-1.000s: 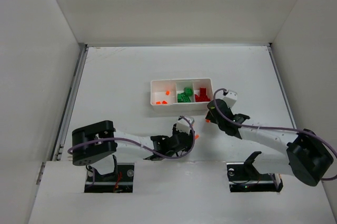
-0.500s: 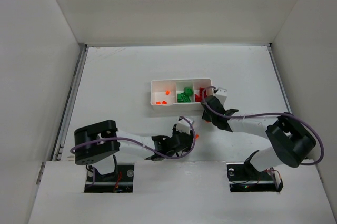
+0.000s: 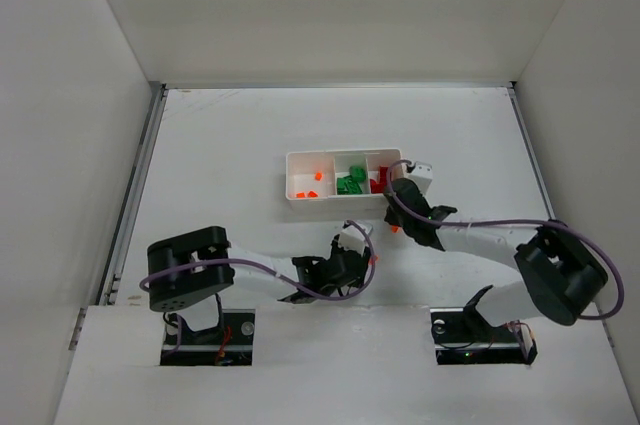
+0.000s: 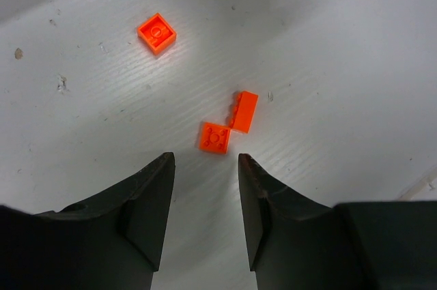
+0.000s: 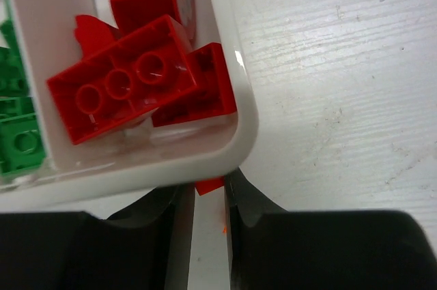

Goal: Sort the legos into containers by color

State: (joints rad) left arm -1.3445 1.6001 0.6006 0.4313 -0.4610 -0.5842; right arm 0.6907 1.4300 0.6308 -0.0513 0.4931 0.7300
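Observation:
The white tray (image 3: 343, 201) holds orange bits in its left compartment, green legos (image 3: 350, 184) in the middle and red legos (image 3: 381, 182) on the right. My right gripper (image 3: 393, 207) is at the tray's near right corner. In the right wrist view it (image 5: 209, 198) is shut on a small red lego (image 5: 210, 185), just under the tray rim (image 5: 232, 147), beside the red bricks (image 5: 119, 89). My left gripper (image 4: 205, 167) is open and empty just above the table, with two orange bits (image 4: 214, 137) right in front of its tips and another orange bit (image 4: 156, 33) farther off.
A loose orange bit (image 3: 395, 229) lies on the table under the right arm, and others (image 3: 374, 259) lie by the left gripper. White walls enclose the table on three sides. A metal rail (image 3: 140, 185) runs along the left edge.
My right gripper has swung left and up to the tray's near right corner. My left gripper has sunk slightly and closed a little.

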